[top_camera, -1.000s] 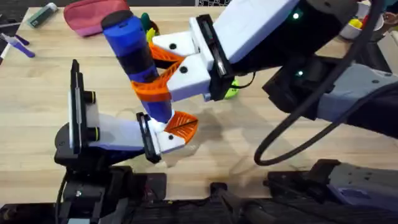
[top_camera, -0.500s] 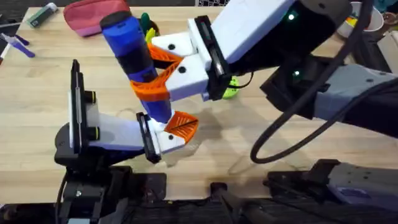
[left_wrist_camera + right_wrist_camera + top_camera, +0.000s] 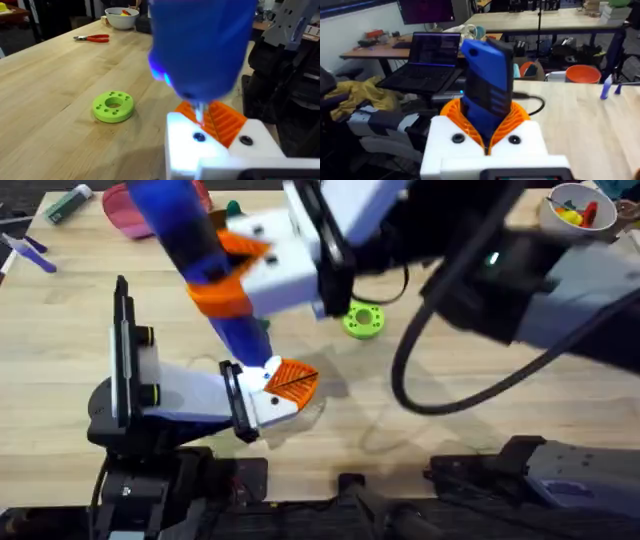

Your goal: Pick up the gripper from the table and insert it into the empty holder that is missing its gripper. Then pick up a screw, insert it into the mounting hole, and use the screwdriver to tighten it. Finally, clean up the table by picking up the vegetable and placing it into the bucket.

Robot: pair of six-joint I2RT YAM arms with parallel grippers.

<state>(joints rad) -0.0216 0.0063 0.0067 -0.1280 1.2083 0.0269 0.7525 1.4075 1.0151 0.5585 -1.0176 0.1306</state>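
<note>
My right gripper point(image 3: 225, 275) is shut on the blue screwdriver point(image 3: 195, 240), its orange pads clamped around the barrel point(image 3: 487, 95). The screwdriver hangs tilted, its thin tip point(image 3: 200, 111) just above a screw hole in the white holder point(image 3: 215, 145) on my left gripper point(image 3: 285, 385). An orange ribbed wedge, the gripper point(image 3: 295, 378), sits in that holder. The orange bucket point(image 3: 582, 74) stands beyond the table's far edge in the right wrist view. A small dark-green bit point(image 3: 232, 207) beside the pink pouch may be the vegetable.
A lime-green disc with holes point(image 3: 362, 320) lies mid-table. A pink pouch point(image 3: 125, 205), a green marker point(image 3: 68, 202) and purple pens point(image 3: 25, 250) lie at the far left. A white bowl point(image 3: 575, 210) stands far right, with red pliers point(image 3: 92, 38) near it.
My right gripper has shifted slightly toward the far left with the screwdriver. The lime disc now shows in full. The left arm has stayed put.
</note>
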